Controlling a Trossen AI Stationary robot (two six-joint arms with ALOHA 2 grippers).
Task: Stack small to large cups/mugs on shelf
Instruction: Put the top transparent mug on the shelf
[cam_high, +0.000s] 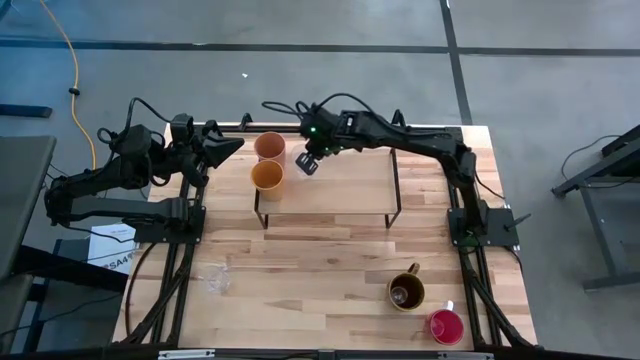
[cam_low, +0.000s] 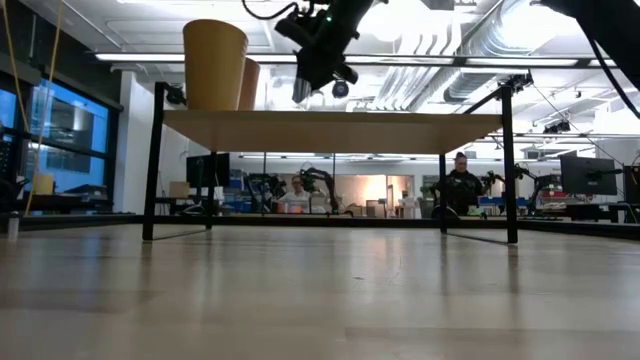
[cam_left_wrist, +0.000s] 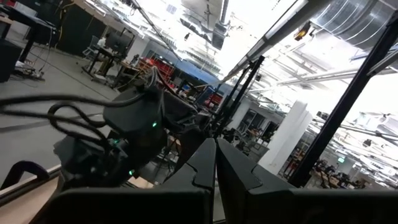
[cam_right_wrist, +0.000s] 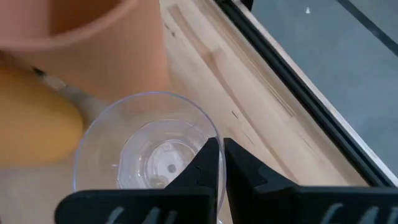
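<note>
The shelf (cam_high: 330, 215) stands at the table's far middle. On its left end stand the peach tumbler (cam_high: 270, 146) and, nearer, the yellow-orange cup (cam_high: 267, 177). My right gripper (cam_high: 309, 160) is just right of them over the shelf top, shut on a clear glass mug (cam_right_wrist: 146, 155). Another clear glass mug (cam_high: 218, 280) lies on the table at the near left. The brown handled mug (cam_high: 406, 291) and the red-pink cup (cam_high: 446, 326) stand at the near right. My left gripper (cam_high: 228, 148) is shut and empty, left of the shelf. My right gripper pinches the glass mug's rim wall (cam_right_wrist: 211, 134) between its two fingers, one finger inside the mug and one outside. The fingers come from above, pointing down. The mug hangs upright, mouth up, and in the low view (cam_low: 301, 90) it shows a little above the shelf top.
The shelf top right of my right gripper (cam_high: 350, 185) is bare wood. The table's far edge (cam_high: 400, 128) runs just behind the shelf. People sit in the room beyond the table (cam_low: 460, 185).
</note>
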